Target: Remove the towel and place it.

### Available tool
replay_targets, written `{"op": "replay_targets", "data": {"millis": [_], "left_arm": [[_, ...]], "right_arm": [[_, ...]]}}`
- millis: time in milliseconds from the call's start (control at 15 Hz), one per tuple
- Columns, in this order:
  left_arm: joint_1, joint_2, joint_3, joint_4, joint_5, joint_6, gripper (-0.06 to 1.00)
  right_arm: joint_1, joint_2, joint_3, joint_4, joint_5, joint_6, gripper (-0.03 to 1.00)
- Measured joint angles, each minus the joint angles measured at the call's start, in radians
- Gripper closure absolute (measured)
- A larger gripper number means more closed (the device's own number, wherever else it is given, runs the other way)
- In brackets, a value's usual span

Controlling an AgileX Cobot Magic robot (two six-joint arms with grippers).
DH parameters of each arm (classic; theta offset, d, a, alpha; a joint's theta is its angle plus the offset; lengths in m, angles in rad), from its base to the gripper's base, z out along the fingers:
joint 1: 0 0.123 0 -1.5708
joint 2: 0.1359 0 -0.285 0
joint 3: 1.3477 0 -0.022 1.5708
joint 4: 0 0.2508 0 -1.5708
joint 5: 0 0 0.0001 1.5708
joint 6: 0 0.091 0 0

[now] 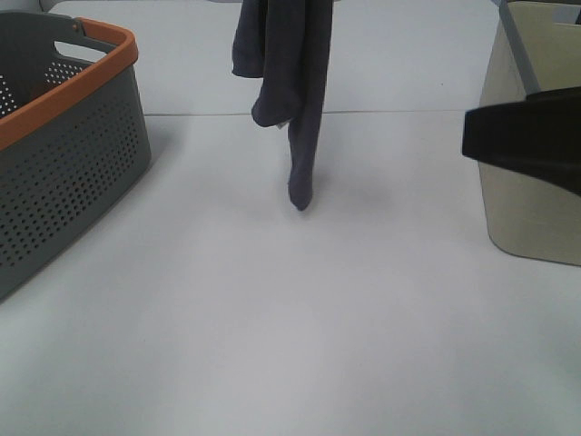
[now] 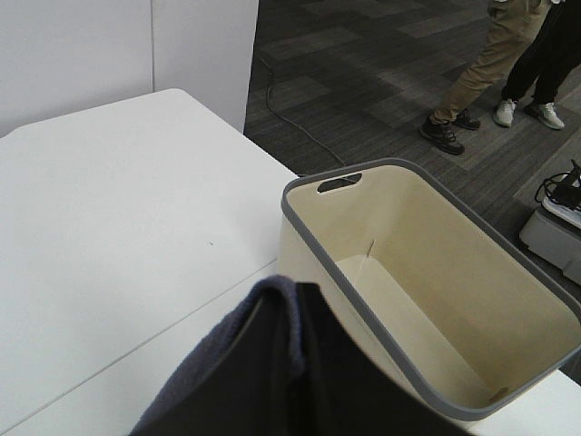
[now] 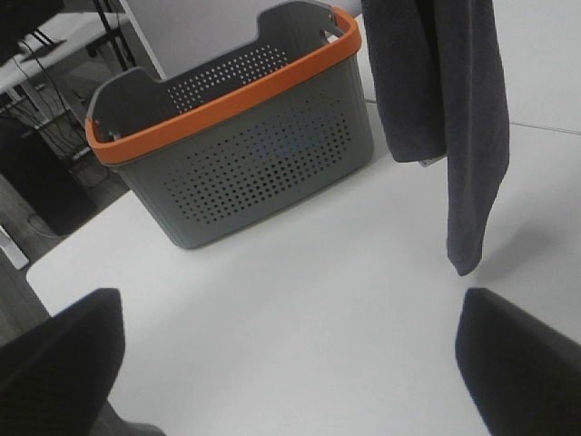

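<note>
The dark towel (image 1: 290, 82) hangs in long folds over the middle of the white table (image 1: 272, 318), between the two baskets. Its top runs out of the exterior view. Its lowest corner (image 1: 300, 202) hangs just over the tabletop. A small white tag (image 3: 432, 162) shows partway down. In the left wrist view my left gripper (image 2: 295, 363) is shut on the towel (image 2: 213, 368), whose cloth bunches beside the dark fingers. My right gripper (image 3: 281, 336) stands open and empty, well above the table, facing the towel (image 3: 467, 118) from the right. One of its black fingers (image 1: 526, 136) enters the exterior view at the right edge.
A grey perforated basket with an orange rim (image 1: 68, 86) stands at the left and looks empty in the right wrist view (image 3: 227, 100). A beige basket with a grey rim (image 1: 531, 209) stands at the right, empty inside (image 2: 363, 313). People's legs (image 2: 472, 73) stand beyond the table.
</note>
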Motion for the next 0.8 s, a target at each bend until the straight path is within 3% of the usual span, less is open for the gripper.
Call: {"op": "replay_targets", "data": {"millis": [333, 400, 467, 600, 800], "left_arm": [[0.0, 0.0, 0.0, -0.011, 0.0, 0.007, 0.94], [0.0, 0.001, 0.0, -0.017, 0.0, 0.011, 0.94], [0.0, 0.002, 0.0, -0.019, 0.0, 0.015, 0.94], [0.0, 0.005, 0.0, -0.019, 0.0, 0.018, 0.94], [0.0, 0.009, 0.0, -0.02, 0.0, 0.018, 0.94]], "right_arm": [[0.0, 0.204, 0.0, 0.285, 0.024, -0.306, 0.01], [0.0, 0.283, 0.0, 0.399, 0.061, -0.496, 0.01], [0.0, 0.334, 0.0, 0.448, 0.097, -0.611, 0.01], [0.0, 0.444, -0.012, 0.472, 0.169, -0.784, 0.02], [0.0, 0.619, -0.115, 0.481, 0.267, -0.848, 0.03]]}}
